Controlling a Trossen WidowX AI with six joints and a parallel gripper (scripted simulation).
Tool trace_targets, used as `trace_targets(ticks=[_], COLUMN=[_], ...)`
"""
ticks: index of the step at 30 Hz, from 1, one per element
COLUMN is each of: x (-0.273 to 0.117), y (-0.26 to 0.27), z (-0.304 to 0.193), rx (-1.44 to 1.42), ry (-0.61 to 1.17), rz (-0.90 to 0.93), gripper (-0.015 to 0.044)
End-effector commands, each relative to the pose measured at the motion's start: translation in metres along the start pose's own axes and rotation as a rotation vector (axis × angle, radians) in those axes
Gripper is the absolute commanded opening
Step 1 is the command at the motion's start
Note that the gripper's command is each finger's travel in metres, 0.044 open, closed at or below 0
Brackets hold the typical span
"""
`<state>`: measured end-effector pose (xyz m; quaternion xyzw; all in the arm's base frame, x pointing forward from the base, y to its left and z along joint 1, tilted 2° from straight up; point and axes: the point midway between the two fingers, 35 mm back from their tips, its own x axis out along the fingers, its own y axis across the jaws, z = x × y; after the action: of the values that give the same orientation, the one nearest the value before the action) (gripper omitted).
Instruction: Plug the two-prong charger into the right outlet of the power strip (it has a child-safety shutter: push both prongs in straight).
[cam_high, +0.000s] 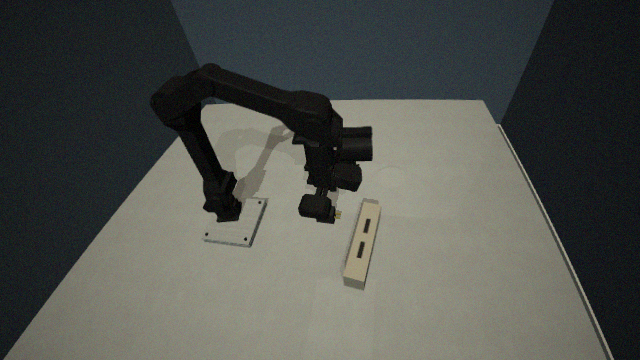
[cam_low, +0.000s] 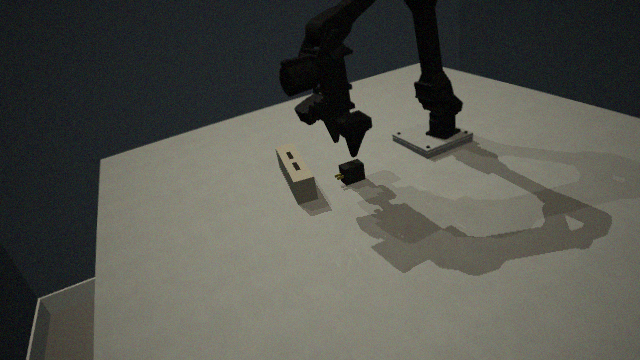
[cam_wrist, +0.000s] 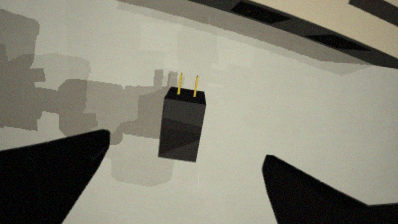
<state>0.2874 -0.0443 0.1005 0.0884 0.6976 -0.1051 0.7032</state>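
Wrist view gives us the black two-prong charger (cam_high: 334, 215) (cam_low: 351, 172) (cam_wrist: 182, 129) on the tabletop (cam_high: 425, 275) (cam_low: 225, 265) (cam_wrist: 300, 115), its two brass-coloured prongs (cam_wrist: 195, 87) pointing toward the power strip (cam_high: 363, 237) (cam_low: 304, 175) (cam_wrist: 320, 17). From the exterior view, we see that the charger stands near the strip, with a gap between prong tips and strip, so it is not plugged in.

The hand (cam_high: 336, 202) (cam_low: 345, 149) (cam_wrist: 188, 150) is spread wide, holding nothing. We see its fingertips hanging just above the charger in the exterior view, pointing down, and in the wrist view they appear on either side of the charger, well apart. From the top, the hand hides most of the charger's body, and we make out mainly the prongs.

The strip is a long cream block with two dark slots along its upper face. The wrist view is dim and cuts the strip off, but we seem to see two darker patches on its side facing the charger as well. Behind the hand, the black arm (cam_high: 250, 90) (cam_low: 430, 45) rises from a pale base plate (cam_high: 252, 220) (cam_low: 412, 141), fixed to the tabletop well apart from the strip.
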Motion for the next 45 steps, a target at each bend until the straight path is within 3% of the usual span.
trace_targets(ticks=[1,45], x=[0.008,0.064], y=[0.005,0.006], z=[-0.008,-0.006], rx=[-0.012,-0.012], ry=[0.044,0.044], rz=[0.002,0.002], gripper=[0.044,0.044])
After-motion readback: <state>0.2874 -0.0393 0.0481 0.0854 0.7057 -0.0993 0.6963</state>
